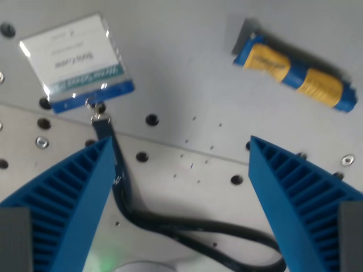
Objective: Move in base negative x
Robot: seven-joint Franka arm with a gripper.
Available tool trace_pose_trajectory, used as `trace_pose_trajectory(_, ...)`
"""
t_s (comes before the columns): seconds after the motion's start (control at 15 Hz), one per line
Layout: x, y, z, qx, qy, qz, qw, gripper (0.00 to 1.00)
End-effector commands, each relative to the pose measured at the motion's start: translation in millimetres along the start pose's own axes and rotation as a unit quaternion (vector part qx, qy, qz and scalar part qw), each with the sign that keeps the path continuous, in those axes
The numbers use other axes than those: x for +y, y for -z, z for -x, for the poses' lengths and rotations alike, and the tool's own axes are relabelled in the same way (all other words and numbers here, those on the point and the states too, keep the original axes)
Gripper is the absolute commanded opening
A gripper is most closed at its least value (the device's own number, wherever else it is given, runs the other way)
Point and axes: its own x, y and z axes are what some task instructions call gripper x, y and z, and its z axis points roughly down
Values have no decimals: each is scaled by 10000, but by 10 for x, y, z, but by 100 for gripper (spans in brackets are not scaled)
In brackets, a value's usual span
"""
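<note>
My gripper (180,148) is open and empty, its two blue ribbed fingers (74,192) spread wide at the bottom of the wrist view, above a grey perforated table (187,73). A name badge (76,59) in a clear holder with a blue strip lies at the upper left. Its dark lanyard (170,224) runs down from the badge clip, past the left finger, and loops between the fingers. A blue and yellow rolled object (298,72) lies at the upper right.
The table has rows of screw holes (151,119) and bolts (42,141), with a seam line running across it. A pale rounded shape (139,266) shows at the bottom edge.
</note>
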Motion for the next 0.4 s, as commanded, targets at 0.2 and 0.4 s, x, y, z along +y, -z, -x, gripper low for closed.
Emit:
trace_pose_trajectory(0.2, -187, -33, 329, 416, -87, 85, 9991, 100)
trace_pose_trajectory(0.4, -278, -77, 474, 416, -87, 85, 9991, 100)
